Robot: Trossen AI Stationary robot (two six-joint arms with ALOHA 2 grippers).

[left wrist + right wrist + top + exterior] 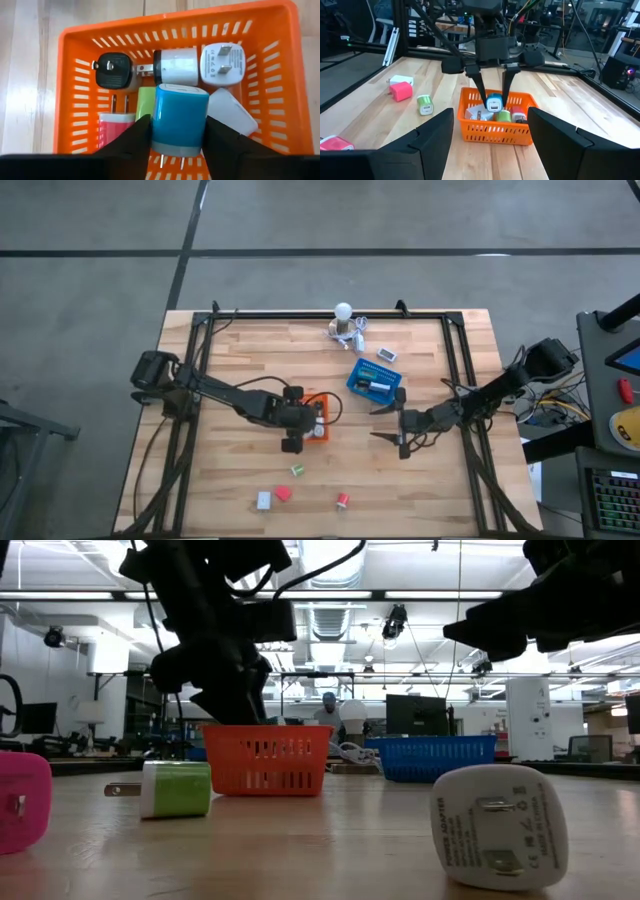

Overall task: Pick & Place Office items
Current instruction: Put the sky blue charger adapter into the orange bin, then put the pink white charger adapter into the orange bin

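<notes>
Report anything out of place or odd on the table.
Nothing damaged or spilled. Four loose chargers lie scattered at the table's near edge, outside the trays. The left claw holds a blue charger over the orange tray.

Grey concrete floor [90, 300] with dark seam lines surrounds the wooden table [240, 350]. The low view shows an open workshop: white ceiling ducting [330, 625], fluorescent strip lights [440, 595], dark monitors [415, 712], and a seated person [326, 710] beyond the table.
</notes>
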